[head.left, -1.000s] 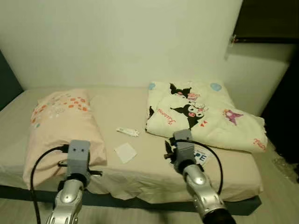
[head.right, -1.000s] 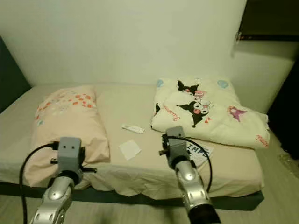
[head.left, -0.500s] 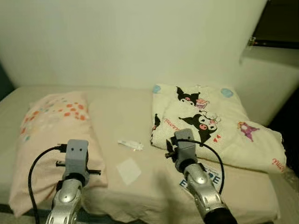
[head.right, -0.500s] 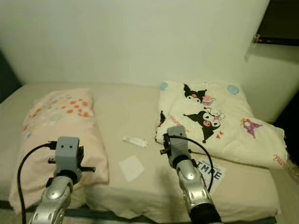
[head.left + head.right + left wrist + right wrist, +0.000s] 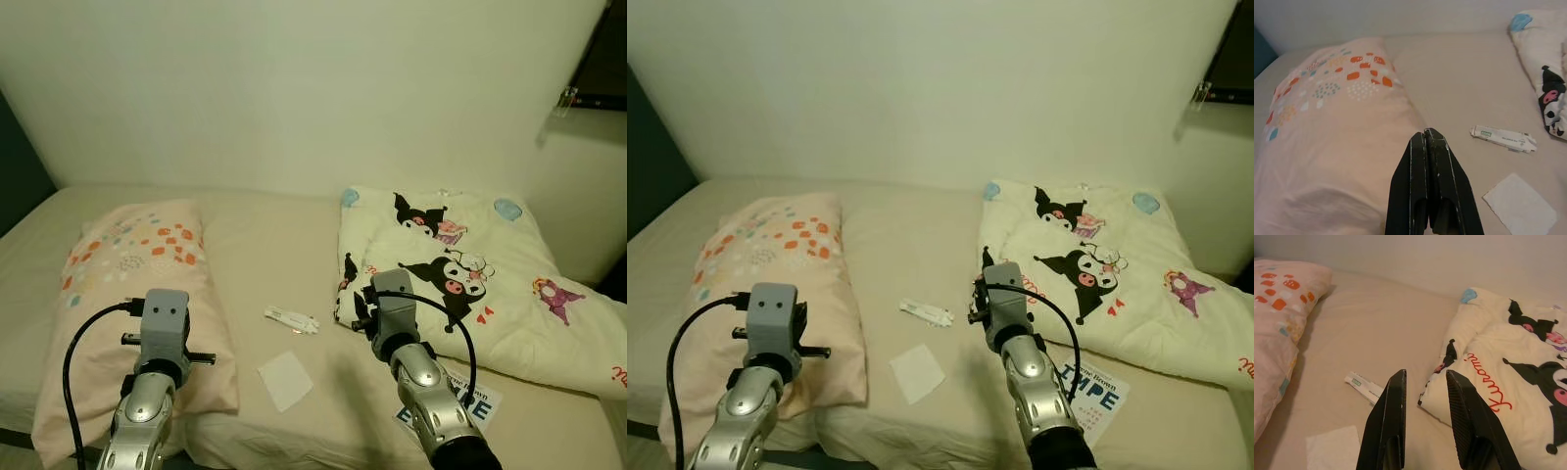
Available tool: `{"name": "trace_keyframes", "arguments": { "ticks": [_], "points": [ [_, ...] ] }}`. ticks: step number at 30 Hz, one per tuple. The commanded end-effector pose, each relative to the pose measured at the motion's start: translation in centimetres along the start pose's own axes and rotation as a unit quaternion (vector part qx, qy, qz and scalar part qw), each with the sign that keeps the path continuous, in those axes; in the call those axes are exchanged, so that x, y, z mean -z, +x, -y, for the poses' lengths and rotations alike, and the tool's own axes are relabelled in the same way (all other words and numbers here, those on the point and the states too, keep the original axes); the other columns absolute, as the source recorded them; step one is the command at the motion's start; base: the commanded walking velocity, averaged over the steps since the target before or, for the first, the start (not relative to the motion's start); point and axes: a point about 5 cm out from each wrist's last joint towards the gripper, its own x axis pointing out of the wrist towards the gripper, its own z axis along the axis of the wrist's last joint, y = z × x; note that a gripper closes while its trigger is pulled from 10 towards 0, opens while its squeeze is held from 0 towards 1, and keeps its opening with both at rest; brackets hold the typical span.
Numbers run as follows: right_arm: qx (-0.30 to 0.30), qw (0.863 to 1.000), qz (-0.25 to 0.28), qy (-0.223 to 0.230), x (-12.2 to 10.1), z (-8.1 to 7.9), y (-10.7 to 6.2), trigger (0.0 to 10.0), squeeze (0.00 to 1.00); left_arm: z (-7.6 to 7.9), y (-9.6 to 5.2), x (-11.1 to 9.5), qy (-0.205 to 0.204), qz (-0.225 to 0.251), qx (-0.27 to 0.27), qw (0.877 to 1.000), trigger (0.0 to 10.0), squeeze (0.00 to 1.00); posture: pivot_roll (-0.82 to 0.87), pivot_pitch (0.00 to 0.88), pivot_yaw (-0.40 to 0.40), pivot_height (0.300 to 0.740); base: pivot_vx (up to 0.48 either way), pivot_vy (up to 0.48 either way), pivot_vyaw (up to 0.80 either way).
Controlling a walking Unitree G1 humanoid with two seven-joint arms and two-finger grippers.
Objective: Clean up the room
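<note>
Two claws hung over the near part of the bed, both empty. The left claw (image 5: 1426, 133) had its black fingers pressed together, clenched on nothing, and it sat above the near edge of the pink pillow (image 5: 132, 294). The right claw (image 5: 1424, 374) had its fingers parted with a clear gap between them, released, and it pointed toward the spot where the beige sheet met the edge of the folded cartoon quilt (image 5: 470, 274).

Just left of the right claw, a small flattened white wrapper (image 5: 291, 320) with a green mark lay on the sheet between the pillow and the quilt, touching neither. Nearer the robot, a square white tissue (image 5: 285, 379) lay flat on the sheet, close to the wrapper but apart from it, and just beside the pillow's inner edge.

The pillow, pale pink with orange and teal spots near its far end, lay lengthwise on the left side of the bed (image 5: 274, 235). The quilt, cream with black cartoon figures and red script, covered the right side. A printed paper (image 5: 1089, 390) with large dark letters lay on the sheet by the quilt's near edge, partly hidden behind the right arm. Behind the bed rose a plain pale wall (image 5: 294, 88).
</note>
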Motion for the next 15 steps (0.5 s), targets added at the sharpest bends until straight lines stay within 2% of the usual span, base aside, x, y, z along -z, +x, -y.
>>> {"name": "trace_keyframes", "arguments": {
  "ticks": [1, 5, 15],
  "points": [
    [0.006, 1.000, -0.003, 0.005, 0.46, 0.04, -0.30, 10.0, 0.00, -0.11, -0.04, 0.35, 0.009, -0.006, 0.005, 1.000, 10.0, 0.00, -0.02, 0.032, 0.022, 0.740, 0.000, 0.480, 0.00],
    [0.009, 1.000, -0.003, 0.006, 0.48, 0.08, -0.32, 10.0, 0.00, -0.04, -0.02, 0.37, 0.009, -0.009, 0.008, 1.000, 10.0, 0.00, -0.02, 0.030, 0.024, 0.740, 0.000, 0.440, 0.00],
    [0.016, 1.000, -0.002, 0.016, 0.49, 0.11, -0.35, 10.0, 0.00, 0.11, 0.11, 0.00, 0.027, 0.003, 0.028, 0.999, 10.0, 0.00, -0.02, 0.030, 0.032, 0.740, 0.000, 0.000, 0.00]
  ]
}}
